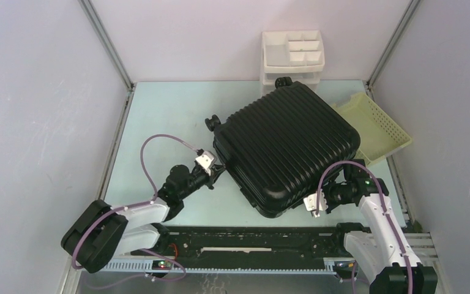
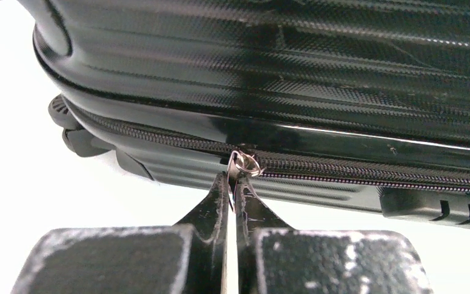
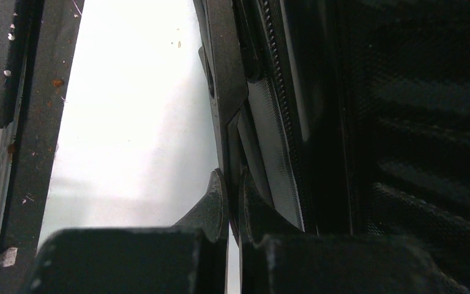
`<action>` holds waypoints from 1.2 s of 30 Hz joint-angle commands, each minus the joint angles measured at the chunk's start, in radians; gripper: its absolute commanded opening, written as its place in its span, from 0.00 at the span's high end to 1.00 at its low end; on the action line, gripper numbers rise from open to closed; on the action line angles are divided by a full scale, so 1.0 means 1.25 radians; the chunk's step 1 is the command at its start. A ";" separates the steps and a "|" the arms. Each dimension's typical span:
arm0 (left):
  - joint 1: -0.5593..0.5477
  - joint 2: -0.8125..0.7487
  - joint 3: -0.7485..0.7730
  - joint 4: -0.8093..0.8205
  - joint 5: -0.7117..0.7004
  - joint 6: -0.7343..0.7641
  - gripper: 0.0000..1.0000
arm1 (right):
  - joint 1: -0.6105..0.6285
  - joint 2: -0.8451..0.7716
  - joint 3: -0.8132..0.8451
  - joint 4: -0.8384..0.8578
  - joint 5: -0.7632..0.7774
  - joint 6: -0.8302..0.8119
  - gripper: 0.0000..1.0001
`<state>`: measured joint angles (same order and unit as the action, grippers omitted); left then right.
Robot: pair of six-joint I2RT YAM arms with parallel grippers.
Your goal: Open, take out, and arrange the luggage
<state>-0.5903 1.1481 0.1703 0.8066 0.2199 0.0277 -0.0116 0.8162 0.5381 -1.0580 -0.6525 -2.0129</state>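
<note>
**Luggage [image 1: 287,147] shut and flat, zip ring in the left fingers**

Your luggage lies closed on the desk [image 1: 159,116], ribbed shell up, turned so one corner points at the arms. Its far corner sits just beside the white drawer unit [image 1: 292,56]. Its right edge meets the yellow basket [image 1: 379,125] in the overhead view; whether it rests on the basket cannot be told.

Your left fingers [image 2: 232,184] are clenched on the small metal ring of the zip pull [image 2: 245,163], at the seam on the side facing them, with a wheel [image 2: 73,131] off to one side. Your right fingers [image 3: 232,190] are pressed together against the near right edge, close by the seam. That view is too dark to say whether they nip anything.

Judge the shell as stiff and glossy: it will not give, and narrow fingers would likely slide off it. The case looks bulky enough that you should slide it, not lift it. The ring is the one sound hold for now; the lid rim becomes one once the seam parts.

Draw the ring along the zip track [image 2: 373,171], never outward from it, since so thin a ring could slip free. Expect the case to swivel on the smooth desk as you drag, so brace it with the right arm. The rounded corners are where the zip is likeliest to bind.
</note>
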 commanded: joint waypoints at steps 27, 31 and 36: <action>0.197 0.213 0.361 -0.147 -0.290 -0.216 1.00 | -0.020 0.013 0.002 -0.080 0.040 0.053 1.00; 0.215 0.266 0.414 -0.159 -0.226 -0.211 1.00 | -0.020 0.013 0.002 -0.085 0.033 0.048 1.00; 0.238 0.302 0.453 -0.175 -0.164 -0.226 1.00 | -0.020 0.010 -0.002 -0.090 0.021 0.046 1.00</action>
<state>-0.3710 1.5066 0.6437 0.5095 0.0872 -0.2371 -0.0116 0.8326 0.5377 -1.0557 -0.7002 -2.0106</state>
